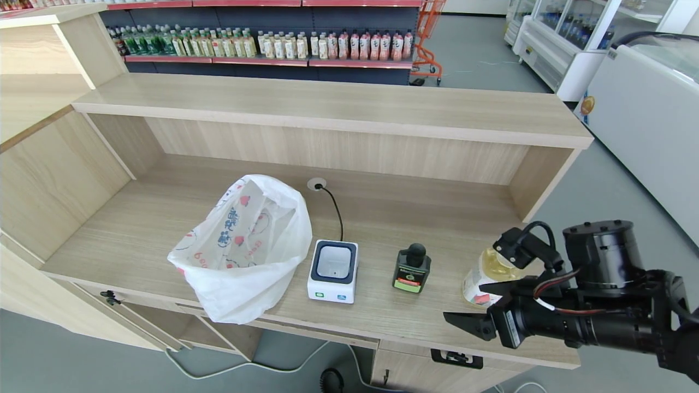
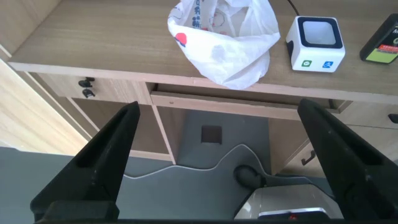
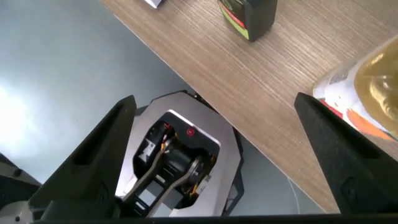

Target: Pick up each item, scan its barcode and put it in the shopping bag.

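Head view: a wooden worktop (image 1: 136, 229) carries four task items in a row along its front edge. Nearest the left end sits the white shopping bag (image 1: 246, 245), mouth gaping upward, its lower part bulging over the front edge. Just beside it, toward the right, stands the scanner (image 1: 333, 270), a white box with a dark-framed window facing up. Its black cable (image 1: 334, 210) runs back to a round grommet (image 1: 317, 184) near the rear edge. Right of the scanner, apart from it, stands a dark bottle (image 1: 412, 268), upright, with a black cap and a green-and-red label. Farther right, near the front right corner, stands a clear bottle of yellow liquid (image 1: 486, 275), upright and partly hidden by the right arm. Right wrist view: the right gripper (image 3: 214, 102) hangs over the front part of the worktop near the right end. Its jaws are spread wide with nothing between them, and the yellow bottle is close by one finger (image 3: 336, 149) but not touching it. Left wrist view: the left gripper (image 2: 219, 107) sits in front of the worktop's front edge, facing the bag. Its jaws are likewise spread wide and hold nothing. Behind the worktop, shop shelving (image 1: 262, 43) holds rows of drinks bottles, and a chest freezer (image 1: 644, 109) stands off the right end.
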Robot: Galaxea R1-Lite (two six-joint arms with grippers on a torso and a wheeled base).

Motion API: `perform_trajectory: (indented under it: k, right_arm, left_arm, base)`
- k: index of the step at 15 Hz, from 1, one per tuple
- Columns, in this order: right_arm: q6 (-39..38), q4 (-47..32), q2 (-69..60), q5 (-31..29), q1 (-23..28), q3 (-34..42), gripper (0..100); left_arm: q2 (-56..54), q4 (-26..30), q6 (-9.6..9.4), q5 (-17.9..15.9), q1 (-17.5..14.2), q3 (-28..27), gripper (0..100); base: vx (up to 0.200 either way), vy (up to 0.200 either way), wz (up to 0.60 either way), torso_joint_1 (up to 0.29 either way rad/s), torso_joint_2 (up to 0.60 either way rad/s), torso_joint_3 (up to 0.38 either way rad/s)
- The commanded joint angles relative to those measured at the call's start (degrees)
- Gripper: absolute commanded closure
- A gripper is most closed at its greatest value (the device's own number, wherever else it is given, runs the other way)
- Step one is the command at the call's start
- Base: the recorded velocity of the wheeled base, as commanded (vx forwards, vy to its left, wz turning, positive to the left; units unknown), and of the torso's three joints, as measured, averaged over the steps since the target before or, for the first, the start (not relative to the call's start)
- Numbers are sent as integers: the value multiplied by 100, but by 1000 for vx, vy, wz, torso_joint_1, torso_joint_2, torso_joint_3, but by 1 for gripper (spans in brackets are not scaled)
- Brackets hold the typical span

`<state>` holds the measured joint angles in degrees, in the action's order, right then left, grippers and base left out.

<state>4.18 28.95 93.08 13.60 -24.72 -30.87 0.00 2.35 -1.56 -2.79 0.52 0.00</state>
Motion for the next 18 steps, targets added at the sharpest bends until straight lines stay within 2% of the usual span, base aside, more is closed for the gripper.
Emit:
perform_trajectory:
  k: [1,18]
  right_arm:
    - [13,242,519,-7,-15,-130,0]
    - [56,1965,2408,-7,-164,-1088,0]
  left_arm:
    - [9,2,-2,-2,0,0,0]
    - [9,2,-2,-2,0,0,0]
  base:
    - [0,0,0,0,0,0]
    - [0,0,0,0,0,0]
